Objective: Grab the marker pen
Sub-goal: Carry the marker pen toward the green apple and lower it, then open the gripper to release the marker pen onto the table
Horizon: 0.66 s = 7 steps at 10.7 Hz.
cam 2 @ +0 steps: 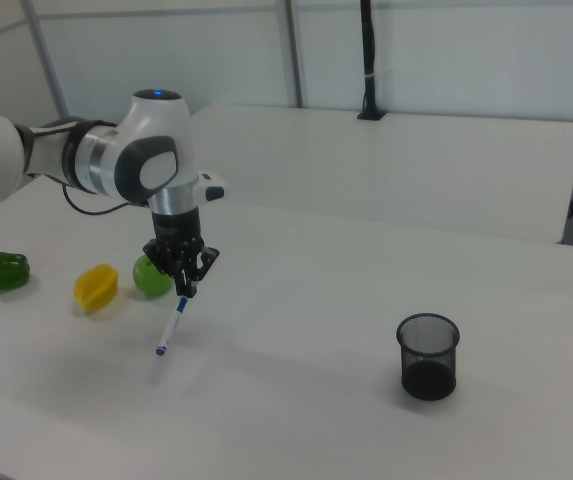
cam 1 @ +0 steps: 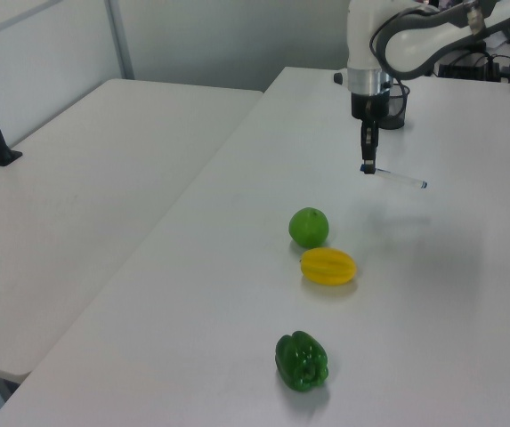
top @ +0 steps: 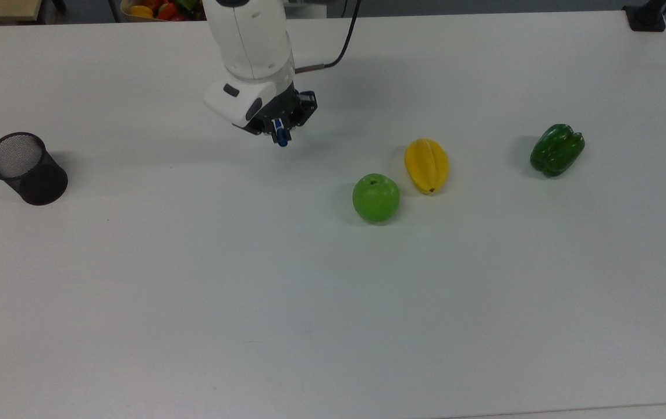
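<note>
My gripper (top: pixel 279 135) (cam 1: pixel 368 165) (cam 2: pixel 182 293) is shut on the marker pen (cam 1: pixel 397 177) (cam 2: pixel 172 326), gripping it near its blue cap. The white barrel sticks out sideways to the left view's right and slants down in the right view, ending in a small blue tip. In the top view the marker pen's blue cap (top: pixel 282 140) pokes out below the fingers. The pen hangs above the white table (top: pixel 193 279), left of the green apple (top: pixel 376 198) in the top view.
A black mesh pen cup (top: pixel 25 169) (cam 2: pixel 428 357) stands at the top view's left. A yellow star fruit (top: pixel 426 165) and a green bell pepper (top: pixel 556 149) lie to the top view's right of the apple. A bowl of fruit (top: pixel 152 8) sits beyond the table's far edge.
</note>
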Each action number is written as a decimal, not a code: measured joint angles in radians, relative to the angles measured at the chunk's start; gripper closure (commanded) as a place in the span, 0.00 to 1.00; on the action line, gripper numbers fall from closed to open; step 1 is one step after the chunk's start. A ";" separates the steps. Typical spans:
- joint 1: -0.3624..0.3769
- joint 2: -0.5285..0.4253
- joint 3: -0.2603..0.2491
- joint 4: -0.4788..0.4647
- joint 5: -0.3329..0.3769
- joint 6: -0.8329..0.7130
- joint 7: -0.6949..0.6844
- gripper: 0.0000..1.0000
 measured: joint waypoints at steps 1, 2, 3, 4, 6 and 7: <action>0.000 0.020 0.000 -0.005 0.000 0.037 0.000 1.00; 0.000 0.040 0.000 -0.011 0.000 0.071 0.000 1.00; 0.000 0.059 0.000 -0.022 0.000 0.119 0.003 1.00; 0.000 0.077 -0.001 -0.034 0.000 0.168 0.020 1.00; 0.000 0.109 -0.001 -0.040 0.000 0.209 0.039 1.00; 0.000 0.117 -0.001 -0.040 0.000 0.214 0.040 1.00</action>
